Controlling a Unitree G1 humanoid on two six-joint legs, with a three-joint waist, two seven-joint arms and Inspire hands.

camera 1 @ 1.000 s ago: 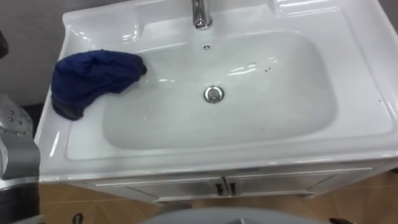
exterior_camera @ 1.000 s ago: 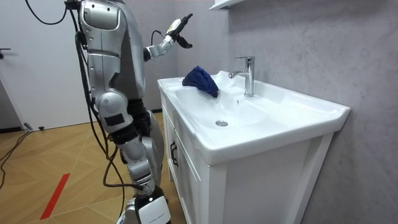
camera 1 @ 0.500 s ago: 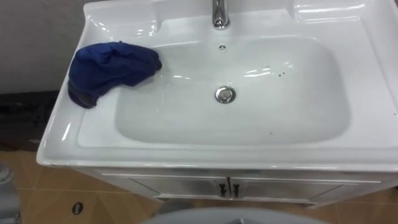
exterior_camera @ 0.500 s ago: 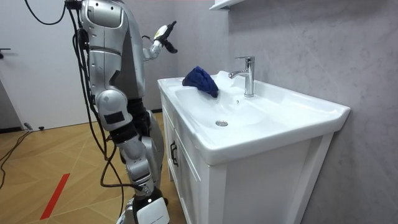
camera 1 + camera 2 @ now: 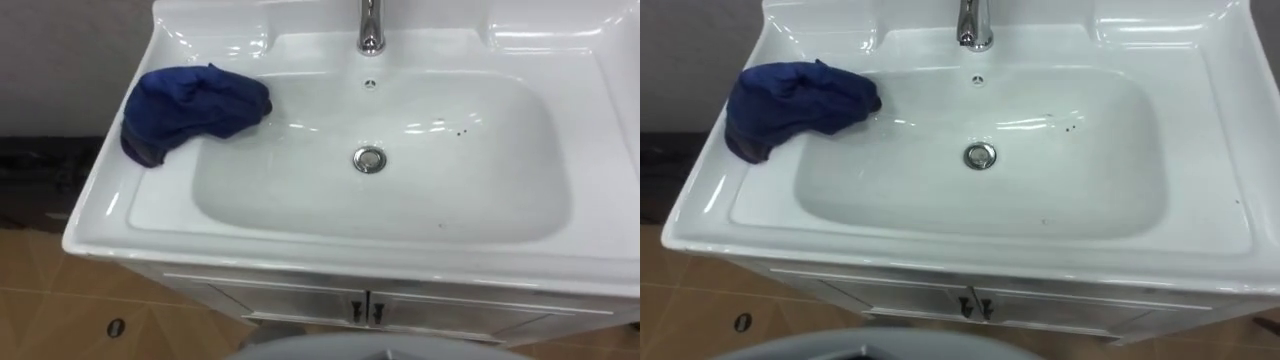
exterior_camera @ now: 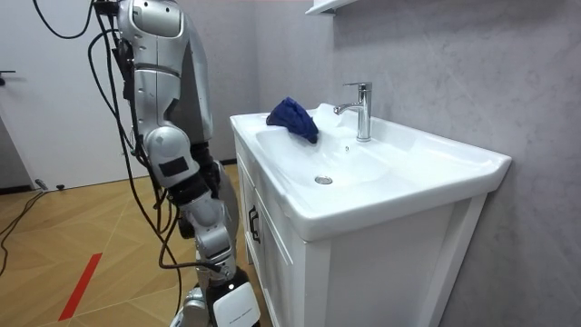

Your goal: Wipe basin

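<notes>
Basin — white ceramic, set in a vanity top over a cabinet with two small door pulls. Bowl bare apart from a few dark specks near the far right slope; whether these are dirt I cannot tell.

Drain — chrome, centre of the bowl, uncovered.

Tap — chrome, upright at the back rim, no water running.

Cloth — dark blue, bunched, lying on the left rim with one edge drooping just over the bowl's lip; parked within reach of the robot's left side, probably for that reason.

Hands — both are open. The robot stands upright at the cabinet's left front corner in the room view.
</notes>
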